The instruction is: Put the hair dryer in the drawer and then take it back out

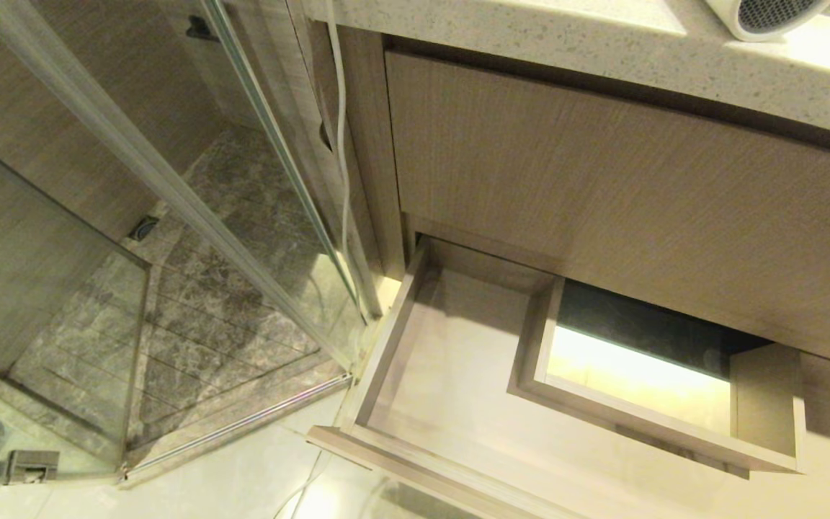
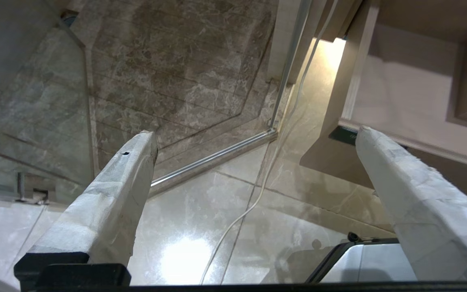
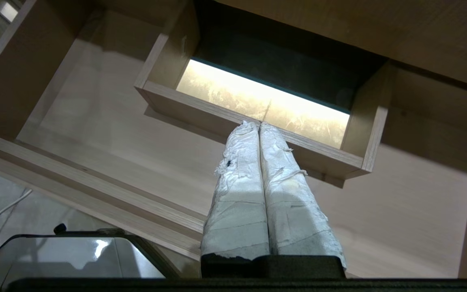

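The white hair dryer (image 1: 764,16) lies on the speckled countertop (image 1: 530,36) at the upper right, its dark mesh grille showing. Below it the wood-grain drawer (image 1: 451,375) stands pulled out, pale inside, with a boxed rectangular cut-out (image 1: 638,375) and nothing in it. Neither arm shows in the head view. My right gripper (image 3: 259,123) hangs above the drawer (image 3: 116,134), shut and holding nothing, its tips over the front wall of the cut-out (image 3: 266,93). My left gripper (image 2: 255,136) is open and empty over the floor, beside the drawer's front corner (image 2: 339,134).
A tall wood-grain panel (image 1: 638,194) fronts the cabinet above the drawer. A glass shower door (image 1: 170,187) and its metal floor rail (image 1: 242,425) stand on the left. A white cord (image 1: 343,144) hangs down the cabinet side and trails across the floor tiles (image 2: 233,215).
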{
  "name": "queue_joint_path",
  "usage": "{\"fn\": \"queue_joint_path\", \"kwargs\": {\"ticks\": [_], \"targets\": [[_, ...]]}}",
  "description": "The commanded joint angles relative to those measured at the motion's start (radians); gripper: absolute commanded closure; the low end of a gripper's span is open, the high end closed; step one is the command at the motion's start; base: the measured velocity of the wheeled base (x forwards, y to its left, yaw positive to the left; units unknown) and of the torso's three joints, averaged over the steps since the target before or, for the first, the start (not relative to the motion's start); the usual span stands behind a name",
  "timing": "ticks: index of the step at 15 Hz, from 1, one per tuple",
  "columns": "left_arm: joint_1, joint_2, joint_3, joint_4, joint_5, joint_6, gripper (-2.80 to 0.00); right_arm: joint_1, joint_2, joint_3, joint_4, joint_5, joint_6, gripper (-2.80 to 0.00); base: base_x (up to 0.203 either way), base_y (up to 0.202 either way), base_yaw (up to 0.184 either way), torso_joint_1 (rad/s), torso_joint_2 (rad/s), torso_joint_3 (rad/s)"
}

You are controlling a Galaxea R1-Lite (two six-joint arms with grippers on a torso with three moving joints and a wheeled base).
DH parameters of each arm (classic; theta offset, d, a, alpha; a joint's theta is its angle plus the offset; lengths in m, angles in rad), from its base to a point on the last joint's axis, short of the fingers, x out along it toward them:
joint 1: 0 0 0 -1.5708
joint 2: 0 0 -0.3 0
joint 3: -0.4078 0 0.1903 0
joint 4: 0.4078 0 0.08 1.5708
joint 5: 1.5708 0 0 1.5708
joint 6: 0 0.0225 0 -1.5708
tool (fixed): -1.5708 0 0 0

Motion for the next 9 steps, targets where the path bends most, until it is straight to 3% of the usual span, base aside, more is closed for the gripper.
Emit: {"fn": "queue_joint_path", "kwargs": {"ticks": [1,9], "targets": [[0.000,0.002,0.000,-0.001,0.000,0.000,-2.80,0.001,0.001,0.000,0.001,0.000,-0.006,0.00,0.000,0.000,0.000,0.138,-0.32,-0.172],[0.000,0.000,0.000,-0.001,0.000,0.000,-2.80,0.001,0.001,0.000,0.001,0.000,-0.006,0.00,0.000,0.000,0.000,0.220,-0.48,-0.262]]}}
